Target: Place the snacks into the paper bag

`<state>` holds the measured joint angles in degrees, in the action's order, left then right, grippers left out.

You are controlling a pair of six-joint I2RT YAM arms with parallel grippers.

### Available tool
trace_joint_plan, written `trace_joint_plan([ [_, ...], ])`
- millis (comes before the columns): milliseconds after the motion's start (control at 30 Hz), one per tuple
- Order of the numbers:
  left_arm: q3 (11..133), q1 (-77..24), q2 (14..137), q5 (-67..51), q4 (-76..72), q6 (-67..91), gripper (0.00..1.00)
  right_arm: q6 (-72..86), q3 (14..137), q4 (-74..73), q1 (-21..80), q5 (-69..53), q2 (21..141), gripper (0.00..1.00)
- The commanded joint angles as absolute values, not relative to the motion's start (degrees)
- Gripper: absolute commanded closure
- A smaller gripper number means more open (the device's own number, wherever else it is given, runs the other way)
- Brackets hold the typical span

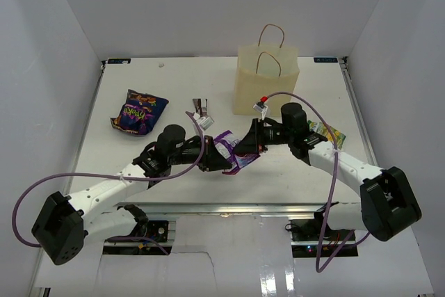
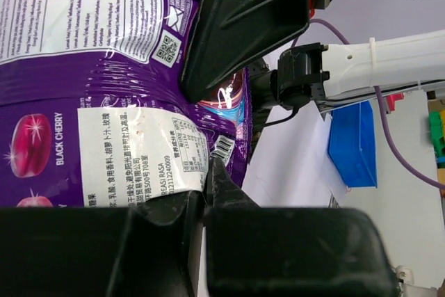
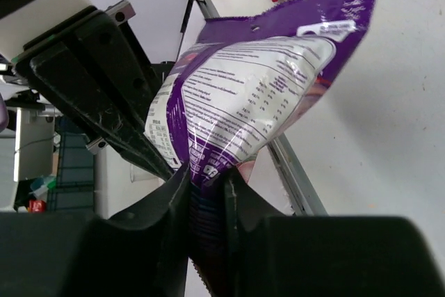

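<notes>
Right gripper (image 3: pixel 206 196) jaws are clamped on one edge of the purple packet (image 3: pixel 257 95). Left gripper (image 2: pixel 206 196) jaws pinch its opposite edge. Only the top view shows the paper bag (image 1: pixel 268 85), upright beyond the packet, and a dark blue packet (image 1: pixel 139 111) lying on the table (image 1: pixel 174 78).

The paper bag (image 1: pixel 268 92) stands behind the middle packet (image 1: pixel 229 149); the second packet (image 1: pixel 139 111) lies far left.

Top looks down; close wrists share purple packet (image 3: pixel 257 95).
</notes>
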<state>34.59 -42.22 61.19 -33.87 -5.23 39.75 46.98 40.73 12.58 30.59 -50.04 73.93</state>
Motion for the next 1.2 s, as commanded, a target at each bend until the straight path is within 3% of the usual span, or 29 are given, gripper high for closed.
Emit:
trace_joint_plan([
  [0,36.57,-42.54,61.87,-33.31,-8.35,39.38,0.83,48.43,44.9,20.21,30.5,-56.86,71.98,0.81],
  [100,36.12,-42.45,61.35,-31.91,-7.3,39.02,0.63,45.97,48.94,22.75,28.31,-61.07,72.42,0.92],
  [133,36.04,-42.54,60.91,-31.47,-7.12,38.76,0.48,43.01,50.0,22.68,27.87,-62.13,72.42,0.92],
  [267,37.96,-42.54,55.57,-27.78,-1.79,36.13,0.35,25.84,57.99,12.87,26.28,-66.09,72.6,0.92],
  [400,40.25,-42.54,49.23,-22.6,5.7,32.96,0.32,8.9,71.85,0.1,24.27,-65.48,74.09,0.92],
  [633,39.03,-42.54,37.45,-4.88,18.87,34.01,0.13,-6.92,95.83,-11.41,22.06,-57.34,80.84,0.92],
  [833,35.17,-42.54,30.68,1.92,23.28,38.49,0.11,-15.81,116.5,-13.8,18.81,-43.36,89.27,0.92],
  [1033,33.66,-42.54,26.81,4.74,26.18,40.87,0.11,-24.24,123.66,-13.62,15.47,-34.29,96.4,0.92],
  [1167,34.01,-42.54,25.84,7.81,29.26,42.01,0.11,-31.54,119.99,-13.71,13.71,-33.66,97.03,0.92],
])
